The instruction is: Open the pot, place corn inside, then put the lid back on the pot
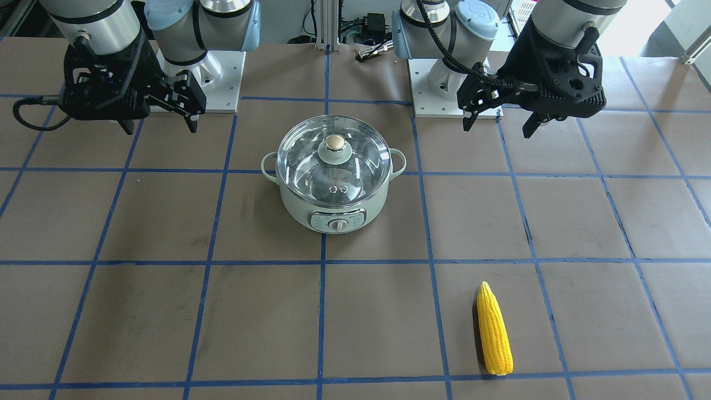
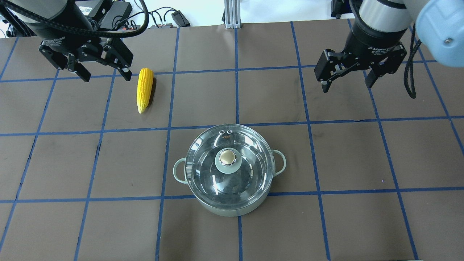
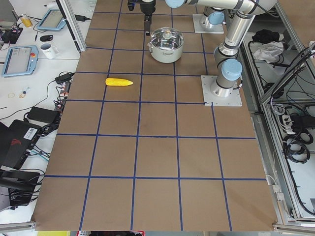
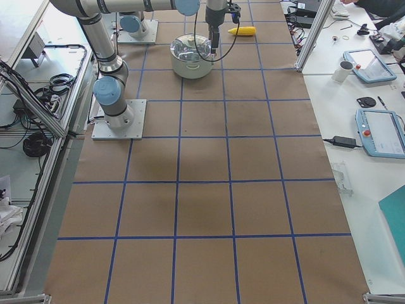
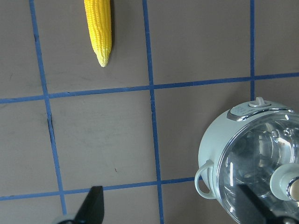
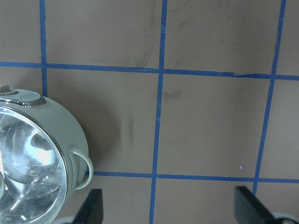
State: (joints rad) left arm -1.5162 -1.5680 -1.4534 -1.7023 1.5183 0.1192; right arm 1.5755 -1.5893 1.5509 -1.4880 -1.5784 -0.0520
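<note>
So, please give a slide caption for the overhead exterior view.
The lid sits on the pot, the corn lies on the table, and the left gripper and right gripper hang open.

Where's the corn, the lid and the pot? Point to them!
corn (image 2: 144,88), overhead view, middle of the cob.
lid (image 2: 228,157), overhead view, its gold-capped knob.
pot (image 1: 338,222), front-facing view, the front control panel.

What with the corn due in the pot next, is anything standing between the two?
Yes: the glass lid sits closed on the pot, covering its opening. Otherwise nothing visible lies between the corn and the pot.
</note>
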